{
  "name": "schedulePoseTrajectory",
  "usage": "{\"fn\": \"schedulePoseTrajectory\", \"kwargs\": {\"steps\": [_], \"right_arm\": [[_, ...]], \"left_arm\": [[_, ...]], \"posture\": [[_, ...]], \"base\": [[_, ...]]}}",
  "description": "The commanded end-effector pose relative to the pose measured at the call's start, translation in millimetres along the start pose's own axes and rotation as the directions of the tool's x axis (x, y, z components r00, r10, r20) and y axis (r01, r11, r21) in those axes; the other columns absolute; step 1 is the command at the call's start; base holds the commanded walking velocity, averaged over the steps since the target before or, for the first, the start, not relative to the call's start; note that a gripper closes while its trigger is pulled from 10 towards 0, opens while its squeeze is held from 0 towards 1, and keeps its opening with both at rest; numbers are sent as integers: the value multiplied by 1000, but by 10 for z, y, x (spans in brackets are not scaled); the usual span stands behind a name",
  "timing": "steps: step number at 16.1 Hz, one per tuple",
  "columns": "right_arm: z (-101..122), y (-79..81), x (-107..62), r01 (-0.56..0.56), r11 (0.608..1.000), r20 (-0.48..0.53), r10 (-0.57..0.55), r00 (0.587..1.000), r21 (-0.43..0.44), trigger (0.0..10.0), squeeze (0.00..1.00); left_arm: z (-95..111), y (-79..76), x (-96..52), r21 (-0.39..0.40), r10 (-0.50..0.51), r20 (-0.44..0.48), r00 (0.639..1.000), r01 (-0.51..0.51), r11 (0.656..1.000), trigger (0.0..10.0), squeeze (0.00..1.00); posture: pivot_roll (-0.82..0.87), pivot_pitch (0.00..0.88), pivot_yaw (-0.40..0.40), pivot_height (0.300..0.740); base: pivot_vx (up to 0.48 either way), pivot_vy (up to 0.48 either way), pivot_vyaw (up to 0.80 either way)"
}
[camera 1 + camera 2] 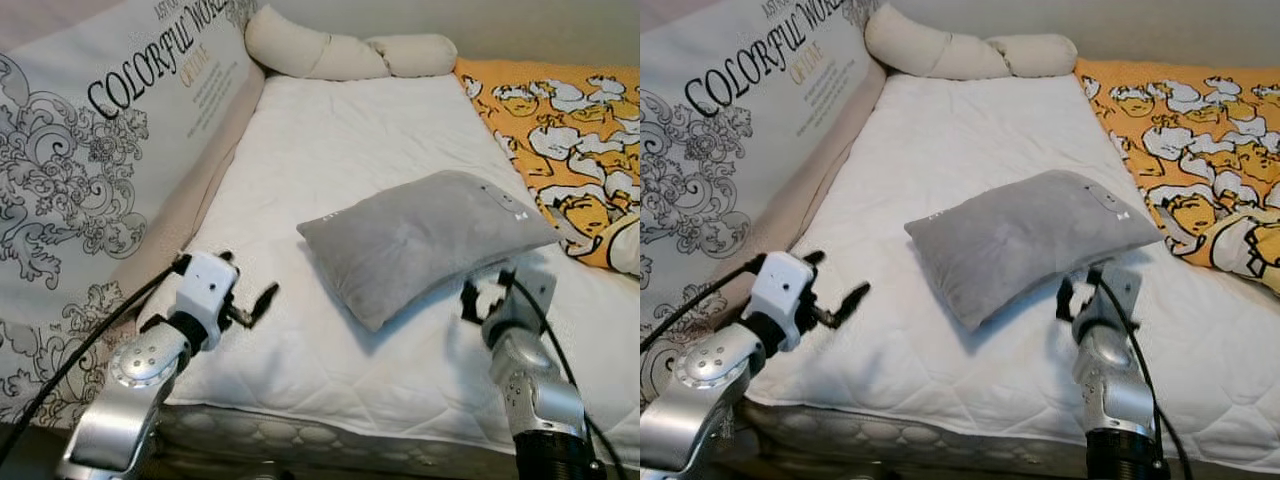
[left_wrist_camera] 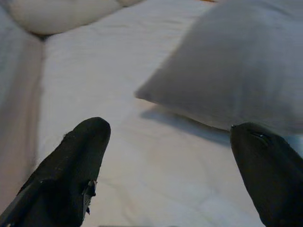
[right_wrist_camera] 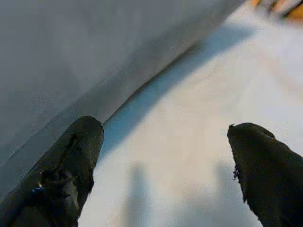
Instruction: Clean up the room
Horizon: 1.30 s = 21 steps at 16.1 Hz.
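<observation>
A grey pillow lies askew in the middle of the white mattress. My left gripper hovers open over the mattress near its front left edge, a short way left of the pillow; in the left wrist view the pillow sits ahead of the spread fingers. My right gripper is open at the pillow's near right edge. In the right wrist view the pillow's underside hangs just above one finger, and nothing is held.
A yellow cartoon-print blanket covers the bed's right side. A cream bolster lies along the far end. A tall printed side panel walls the left. The mattress's quilted front edge is just below my arms.
</observation>
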State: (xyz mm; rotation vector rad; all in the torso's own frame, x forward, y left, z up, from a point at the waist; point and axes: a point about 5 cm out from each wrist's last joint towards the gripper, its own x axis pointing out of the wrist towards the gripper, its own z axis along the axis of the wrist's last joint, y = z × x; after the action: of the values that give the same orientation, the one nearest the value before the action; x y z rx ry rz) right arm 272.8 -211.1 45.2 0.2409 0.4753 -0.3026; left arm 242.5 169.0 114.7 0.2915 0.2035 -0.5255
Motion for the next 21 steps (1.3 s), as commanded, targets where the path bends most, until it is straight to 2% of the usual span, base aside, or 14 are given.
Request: {"fn": "schedulePoseTrajectory", "kwargs": {"steps": [1, 3, 4, 5, 7, 10, 11, 14, 16, 17, 18, 19, 20, 21], "right_arm": [[-11, 95, 25, -67, 995, -27, 70, 997, 71, 10000, 1000], [-47, 196, 81, -92, 980, -76, 107, 991, 174, 10000, 1000], [-25, 261, 132, -95, 960, -63, 115, 991, 262, 10000, 1000], [-14, 271, 146, -95, 956, -56, 114, 992, 279, 10000, 1000], [81, 313, 255, -83, 895, -9, 97, 995, 438, 10000, 1000], [177, 368, 373, -113, 809, 29, 118, 993, 578, 10000, 1000], [264, 509, 446, -161, 754, 48, 169, 984, 637, 10000, 1000], [392, 640, 508, -194, 663, 77, 202, 976, 723, 10000, 1000], [393, 656, 524, -171, 648, 50, 201, 978, 742, 10000, 1000], [347, 634, 538, -108, 646, -10, 176, 984, 755, 10000, 1000], [337, 618, 542, -88, 679, -27, 156, 987, 729, 8078, 0], [347, 618, 546, -91, 685, -26, 159, 987, 723, 3216, 0], [355, 615, 548, -94, 686, -23, 160, 987, 722, 0, 0], [352, 596, 551, -86, 694, -31, 154, 988, 715, 0, 0]], "left_arm": [[11, -36, -29, 12, -68, -12, 998, 68, 998, 10000, 0], [-19, -34, -54, 36, -104, -40, 994, 105, 994, 10000, 0], [-3, -28, -53, 43, -118, -40, 992, 119, 992, 10000, 0], [2, -24, -53, 43, -120, -40, 992, 121, 992, 10000, 0], [18, -18, -39, 51, -138, -44, 989, 140, 989, 10000, 0], [49, -12, -31, 56, -149, -42, 988, 151, 987, 10000, 0], [70, 19, -29, 69, -149, -48, 988, 152, 986, 10000, 0], [74, 49, -54, 78, -154, -59, 986, 159, 984, 10000, 0], [75, 43, -53, 79, -159, -64, 985, 164, 983, 10000, 0], [82, 45, -46, 84, -161, -68, 985, 166, 983, 10000, 0], [89, 46, -49, 86, -160, -69, 985, 166, 982, 10000, 0], [93, 37, -54, 87, -160, -68, 985, 166, 982, 10000, 0], [94, 28, -55, 86, -156, -67, 986, 161, 983, 10000, 0], [92, 10, -57, 81, -148, -65, 987, 153, 985, 10000, 0]], "posture": [[54, 0, 30, 740], [51, 0, 40, 740], [55, 0, 46, 740], [55, 0, 48, 740], [62, 0, 59, 740], [82, 0, 62, 740], [99, 0, 69, 740], [110, 0, 75, 740], [119, 0, 70, 740], [127, 0, 63, 740], [129, 0, 57, 740], [133, 0, 48, 740], [136, 0, 37, 740], [137, 0, 28, 740]], "base": [[0, 0, 0], [0, 0, 0], [0, 0, 0], [0, 0, 0], [0, 0, 0], [0, 0, 0], [0, 0, 0], [0, 0, 0], [0, 0, 0], [0, 0, 0], [0, 0, 0], [0, 0, 0], [0, 0, 0], [0, 0, 0]]}}
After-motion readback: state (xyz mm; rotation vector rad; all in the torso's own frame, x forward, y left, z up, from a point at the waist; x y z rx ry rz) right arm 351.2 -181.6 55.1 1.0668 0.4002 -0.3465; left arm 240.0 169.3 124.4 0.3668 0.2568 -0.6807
